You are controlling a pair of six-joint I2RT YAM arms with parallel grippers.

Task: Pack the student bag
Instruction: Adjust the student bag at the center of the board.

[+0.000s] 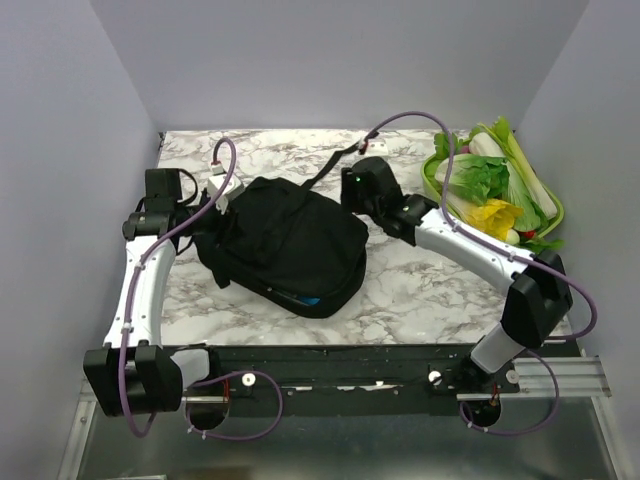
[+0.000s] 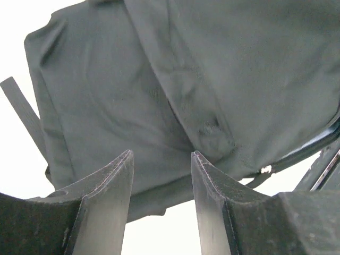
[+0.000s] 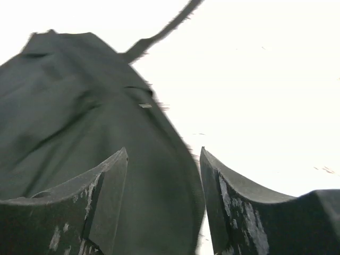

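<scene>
The student bag (image 1: 285, 245), a large soft black backpack, lies flat on the marble table (image 1: 430, 290) in the middle. A long strap (image 1: 330, 165) trails toward the back. A sliver of blue (image 1: 308, 299) shows at its near edge. My left gripper (image 1: 207, 218) is at the bag's left edge, open and empty; the bag fabric (image 2: 202, 79) fills the view beyond its fingertips (image 2: 162, 159). My right gripper (image 1: 353, 198) is at the bag's back right edge, open, with the bag's rim (image 3: 106, 138) lying beyond its fingertips (image 3: 163, 154).
A green tray (image 1: 555, 205) of leafy vegetables stands at the back right corner. Grey walls close in the table on the left, back and right. The black base rail (image 1: 340, 365) runs along the near edge.
</scene>
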